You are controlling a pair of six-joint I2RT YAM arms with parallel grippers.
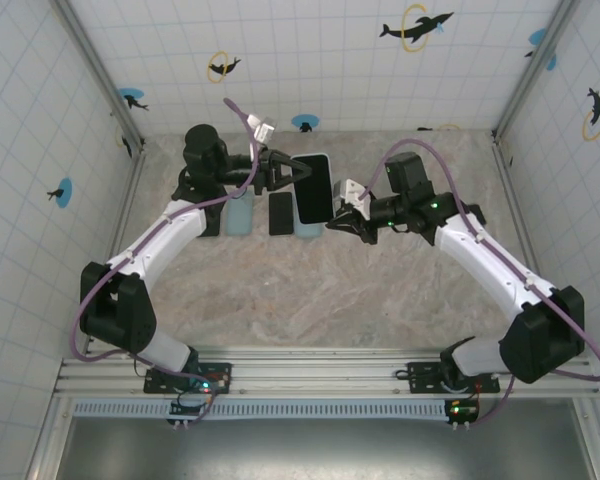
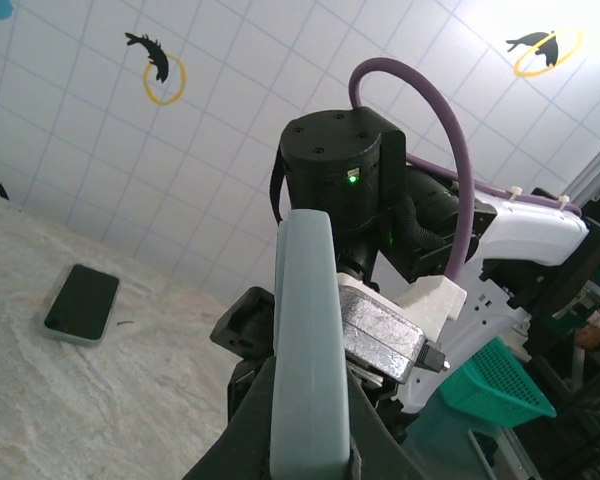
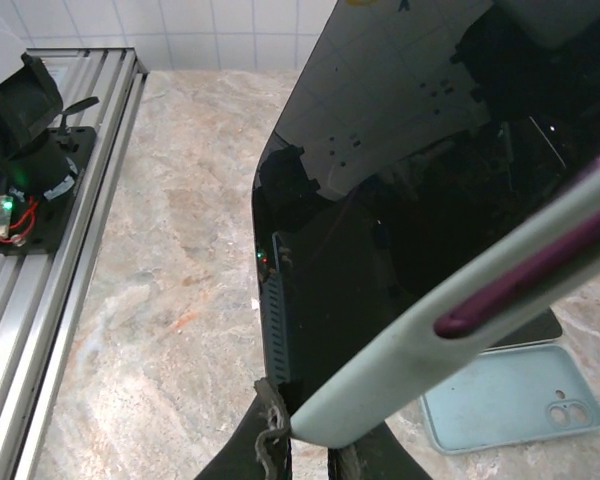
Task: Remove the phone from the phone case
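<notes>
A black phone (image 1: 315, 185) sits in a pale blue-green phone case (image 1: 325, 160) and is held up above the back of the table, between the two arms. My left gripper (image 1: 292, 172) is shut on the case's left long edge; in the left wrist view that edge (image 2: 305, 330) stands upright between my fingers (image 2: 310, 445). My right gripper (image 1: 332, 224) is shut on the near right corner. In the right wrist view the dark screen (image 3: 400, 200) and the case rim (image 3: 450, 345) with a purple side button rise from the right gripper (image 3: 315, 450).
On the table under the held phone lie an empty pale blue case (image 1: 239, 215), a bare black phone (image 1: 280, 213) and another pale case (image 1: 307, 231). An empty case (image 3: 510, 395) lies to the left of my right gripper. Tiled walls surround the table; a metal rail (image 1: 320, 365) runs along its near edge.
</notes>
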